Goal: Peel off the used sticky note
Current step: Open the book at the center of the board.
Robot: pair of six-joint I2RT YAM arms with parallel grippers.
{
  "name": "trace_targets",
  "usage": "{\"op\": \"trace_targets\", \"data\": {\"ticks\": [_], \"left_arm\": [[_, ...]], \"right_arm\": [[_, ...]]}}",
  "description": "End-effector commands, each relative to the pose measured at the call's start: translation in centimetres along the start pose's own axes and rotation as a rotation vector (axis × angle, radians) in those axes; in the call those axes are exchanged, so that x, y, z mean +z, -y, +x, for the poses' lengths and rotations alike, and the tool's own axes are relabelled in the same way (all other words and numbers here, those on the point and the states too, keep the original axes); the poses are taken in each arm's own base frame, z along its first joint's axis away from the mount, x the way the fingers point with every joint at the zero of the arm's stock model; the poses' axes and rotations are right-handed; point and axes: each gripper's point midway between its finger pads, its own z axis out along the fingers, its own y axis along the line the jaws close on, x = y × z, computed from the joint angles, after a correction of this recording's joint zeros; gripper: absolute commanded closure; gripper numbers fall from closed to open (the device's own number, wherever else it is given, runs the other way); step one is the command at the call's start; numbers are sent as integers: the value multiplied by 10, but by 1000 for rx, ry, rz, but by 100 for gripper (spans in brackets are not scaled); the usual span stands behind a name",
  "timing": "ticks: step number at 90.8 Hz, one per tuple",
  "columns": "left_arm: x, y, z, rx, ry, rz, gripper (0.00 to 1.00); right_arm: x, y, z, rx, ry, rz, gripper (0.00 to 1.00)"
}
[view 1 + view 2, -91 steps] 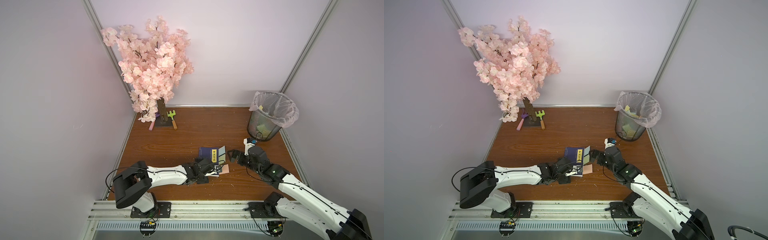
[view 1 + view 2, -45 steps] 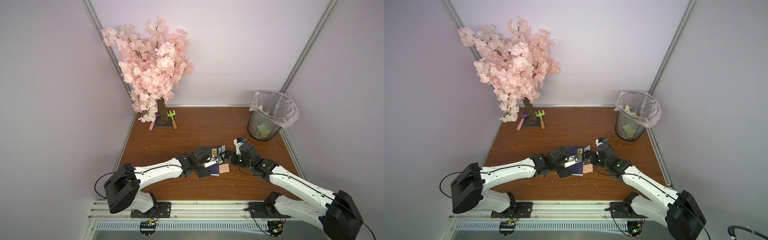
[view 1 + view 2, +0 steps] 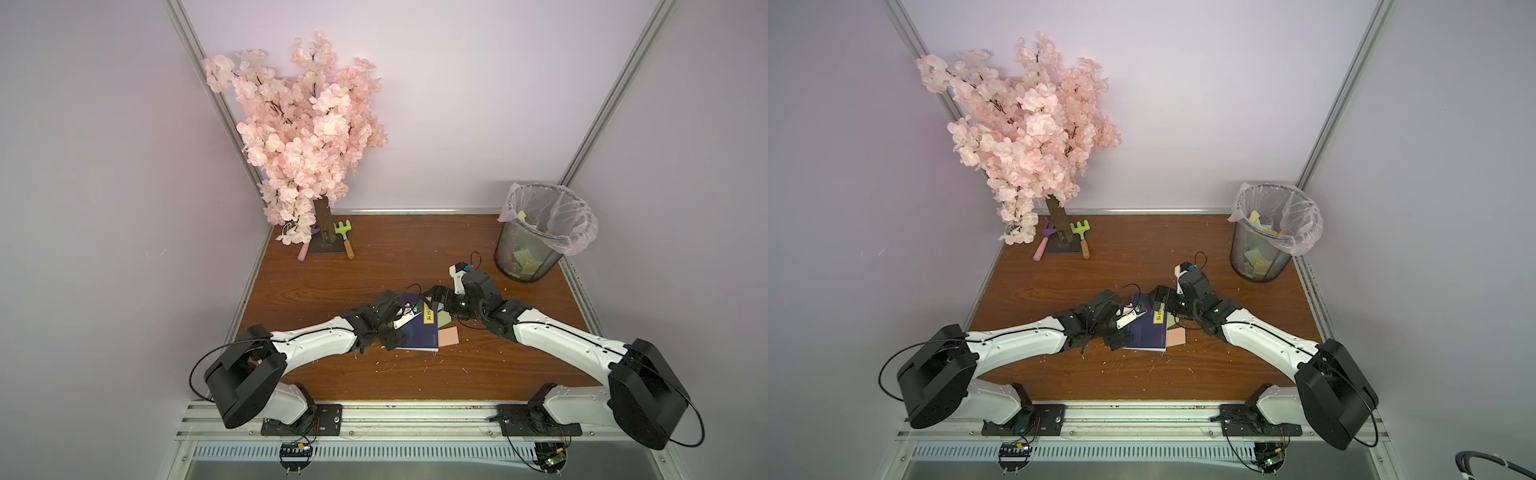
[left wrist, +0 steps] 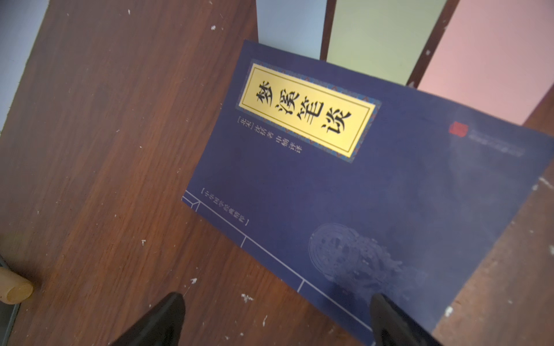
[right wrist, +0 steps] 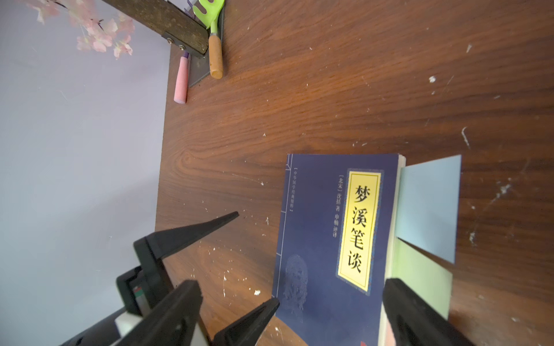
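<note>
Sticky notes (image 4: 371, 36): count and position? (M.)

Three, all poking out of the fore-edge of the book (image 5: 314, 227), which lies closed, cover up, on the worktop (image 5: 329, 90). The blue note (image 5: 428, 206) sits at the title-label end, the green note (image 5: 419, 281) at mid-edge, the pink note (image 3: 449, 336) at the foot end. Which one is the used one: cannot tell. All three sit in the book. (R.)

Right claw (image 5: 290, 283)? (M.)

Spread wide, holding nothing. It straddles the book's width: one finger over the green note just off the fore-edge, the other past the spine over bare worktop. Contact with the paper: cannot tell. (R.)

Left claw (image 4: 276, 296)? (M.)

Likewise spread wide and empty. One fingertip is at the spine edge of the cover, the other over the worktop just beside the spine. Whether it presses on the cover: cannot tell. (R.)

Other items, relative to the book? (M.)

The mesh bin (image 3: 528, 257), with a clear liner and paper scraps inside, stands well apart off the fore-edge side. The blossom tree (image 3: 307, 137) and toy rake (image 3: 344, 235) stand well apart off the spine side. White specks dot the worktop around the book. (R.)
</note>
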Motion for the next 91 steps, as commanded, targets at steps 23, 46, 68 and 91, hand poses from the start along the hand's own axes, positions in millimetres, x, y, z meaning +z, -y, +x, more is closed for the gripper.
{"op": "trace_targets", "data": {"ticks": [23,46,68,91], "left_arm": [[-1,-10,3,-41,43,-75,3],[0,-10,9,-35,46,-89,1],[0,-9,9,-37,48,-88,1],[1,-9,9,-37,46,-85,1]], "right_arm": [[26,-4,-16,5,-28,-49,5],[45,8,-17,10,-55,-26,11],[54,22,-13,-12,-76,28,12],[65,26,-4,-23,-123,19,13]]}}
